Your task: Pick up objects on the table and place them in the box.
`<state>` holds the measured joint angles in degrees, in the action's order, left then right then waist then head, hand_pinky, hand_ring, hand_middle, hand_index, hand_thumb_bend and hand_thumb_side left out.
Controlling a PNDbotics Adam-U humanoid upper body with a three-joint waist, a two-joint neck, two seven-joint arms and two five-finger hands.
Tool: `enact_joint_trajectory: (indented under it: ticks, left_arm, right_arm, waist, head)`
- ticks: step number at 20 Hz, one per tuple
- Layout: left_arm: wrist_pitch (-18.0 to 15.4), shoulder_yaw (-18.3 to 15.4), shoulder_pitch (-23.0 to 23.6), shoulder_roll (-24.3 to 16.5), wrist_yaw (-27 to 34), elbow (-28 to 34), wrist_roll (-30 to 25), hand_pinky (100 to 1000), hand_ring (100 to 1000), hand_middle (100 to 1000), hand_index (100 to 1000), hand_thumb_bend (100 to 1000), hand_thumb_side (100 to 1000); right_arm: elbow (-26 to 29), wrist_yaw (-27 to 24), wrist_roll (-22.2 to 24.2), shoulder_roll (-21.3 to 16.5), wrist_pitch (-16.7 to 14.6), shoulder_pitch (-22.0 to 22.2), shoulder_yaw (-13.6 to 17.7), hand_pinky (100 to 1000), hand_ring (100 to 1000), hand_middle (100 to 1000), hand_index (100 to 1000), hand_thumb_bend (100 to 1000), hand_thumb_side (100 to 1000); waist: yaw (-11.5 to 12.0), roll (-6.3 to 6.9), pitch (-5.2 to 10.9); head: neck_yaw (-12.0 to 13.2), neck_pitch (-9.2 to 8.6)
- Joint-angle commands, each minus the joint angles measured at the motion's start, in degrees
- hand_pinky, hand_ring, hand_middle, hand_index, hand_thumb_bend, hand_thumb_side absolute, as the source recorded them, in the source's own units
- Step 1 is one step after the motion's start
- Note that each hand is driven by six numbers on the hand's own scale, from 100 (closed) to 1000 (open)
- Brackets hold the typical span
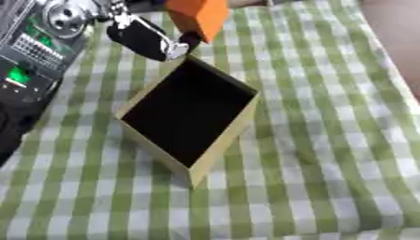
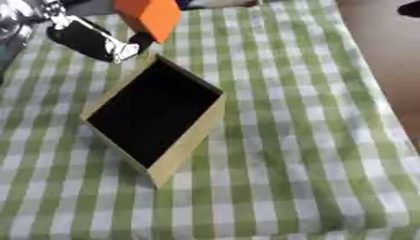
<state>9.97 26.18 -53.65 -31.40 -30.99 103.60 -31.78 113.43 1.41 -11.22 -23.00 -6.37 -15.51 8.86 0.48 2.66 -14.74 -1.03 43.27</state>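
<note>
An open cardboard box [image 1: 215, 146] with a dark inside lies askew on the green-and-white checked cloth [image 1: 328, 140]. Above its far corner hangs an orange block [image 1: 199, 16], held off the table. My left hand [image 1: 189, 40] comes in from the upper left on a black forearm with a silver wrist. Its silver fingers are in plain view below the block, with a dark pad against its lower corner. No other loose object shows on the cloth. My right hand does not appear in either view.
Silver and green parts of my own body [image 1: 37, 47] fill the upper left. The table's right edge [image 1: 386, 42] runs along a brownish floor. A dark shape [image 2: 410, 8] sits at the top right corner.
</note>
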Motion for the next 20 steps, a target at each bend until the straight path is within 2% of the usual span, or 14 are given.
enact_joint_trajectory:
  ticks: [1, 8, 12, 20]
  left_arm:
    - [-0.64, 0.4, 0.59, -0.75, -2.61, 2.9, -0.69, 751, 739, 739, 813, 100, 100]
    - [-2.45, 1.1, 5.68, 3.39, -9.0, 3.69, -0.17, 746, 734, 737, 808, 100, 100]
    - [-3.41, 1.57, 8.19, 4.39, -11.45, 2.65, 0.56, 744, 733, 736, 805, 100, 100]
    - [-4.66, 2.77, 9.06, 5.9, -15.49, -1.15, 2.06, 739, 732, 730, 806, 100, 100]
  right_arm:
    - [1.16, 0.5, -0.52, -0.89, -0.06, -0.11, 0.73, 712, 594, 641, 765, 100, 977]
    - [1.16, 0.88, -1.12, -0.66, -0.16, 0.43, 1.12, 711, 592, 641, 764, 100, 983]
    - [1.16, 0.96, -1.22, -0.53, -0.09, 0.53, 1.16, 710, 591, 641, 764, 100, 984]
    - [1.16, 1.05, -1.24, -0.35, 0.09, 0.71, 1.18, 709, 589, 641, 763, 100, 988]
  waist:
    - [0.27, -0.6, 0.96]
    - [0.83, -1.36, 0.34]
    - [1.05, -1.59, -0.06]
    - [0.95, -1.77, -0.59]
  head:
    - [-0.09, 0.47]
    - [0.64, -0.39]
    - [0.79, -0.93]
    - [0.94, -1.4]
